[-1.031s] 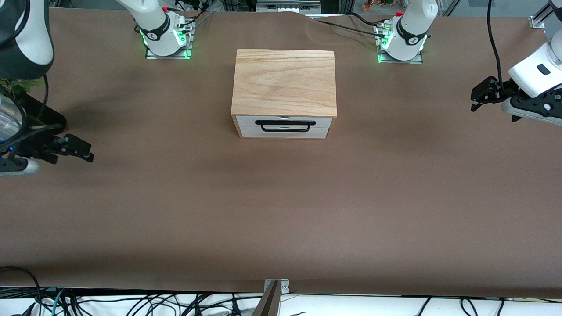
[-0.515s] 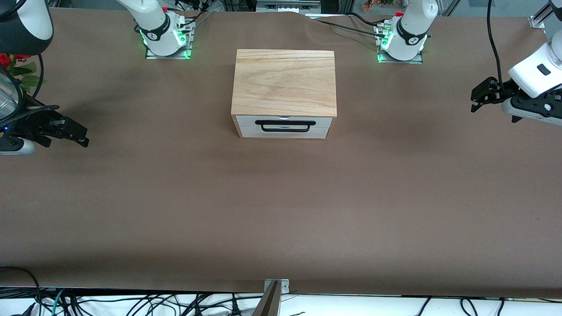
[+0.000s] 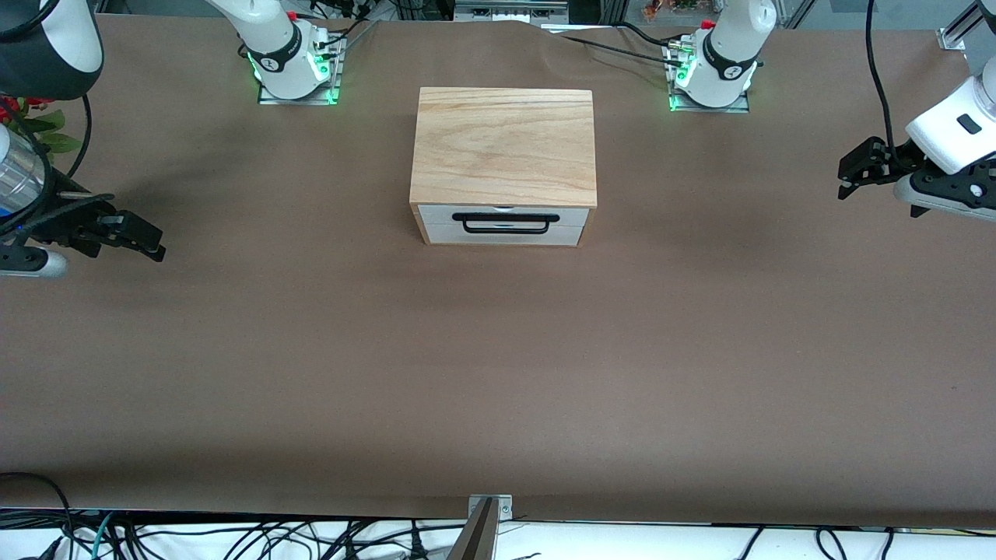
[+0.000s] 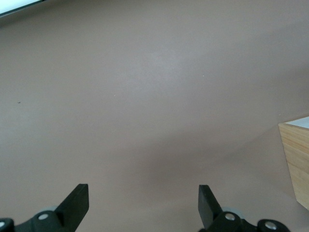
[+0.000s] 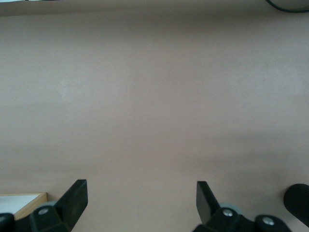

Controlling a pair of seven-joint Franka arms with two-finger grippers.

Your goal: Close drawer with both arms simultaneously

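On the table (image 3: 498, 373), 1 drawer (image 3: 503, 225) (shut), 2 arms.

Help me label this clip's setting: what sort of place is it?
Likely a robotics lab bench: two bolted arm bases on a paper-covered table, loose cables along its edge, and a lone wooden drawer box as a test prop.

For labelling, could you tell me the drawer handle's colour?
Black, on the drawer's white front; front view.

Both arms (image 3: 945, 132) cut by frame edges; wooden box (image 4: 297, 154) mostly cropped.
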